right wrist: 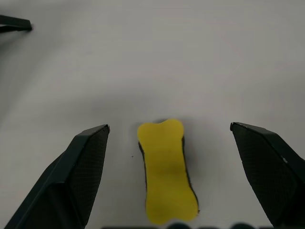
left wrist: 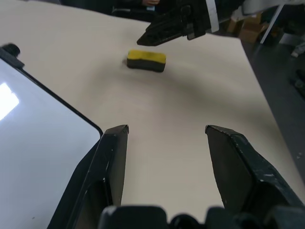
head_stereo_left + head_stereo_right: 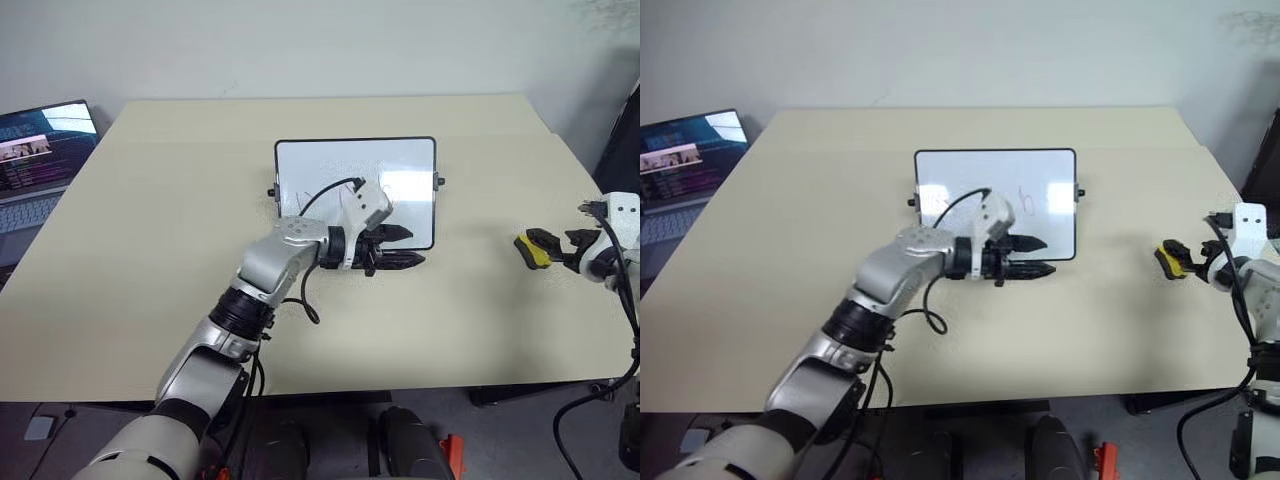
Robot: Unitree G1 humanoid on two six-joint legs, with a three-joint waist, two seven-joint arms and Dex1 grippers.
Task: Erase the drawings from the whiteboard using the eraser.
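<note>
The whiteboard (image 3: 355, 170) lies flat at the middle of the cream table (image 3: 150, 220), with faint reddish drawings (image 3: 1027, 203) on its right half. My left gripper (image 3: 410, 248) points to the right over the board's front right corner, open and empty. The eraser (image 3: 533, 250), a small yellow block with a dark underside, lies on the table far to the right of the board. My right gripper (image 3: 560, 243) hovers at the eraser, open wide. In the right wrist view the eraser (image 1: 167, 171) lies between the two spread fingers (image 1: 81, 167), touching neither.
An open laptop (image 3: 40, 150) sits beyond the table's far left corner. The table's right edge (image 3: 590, 200) runs close behind the eraser and my right arm. Bare tabletop stretches between the board and the eraser.
</note>
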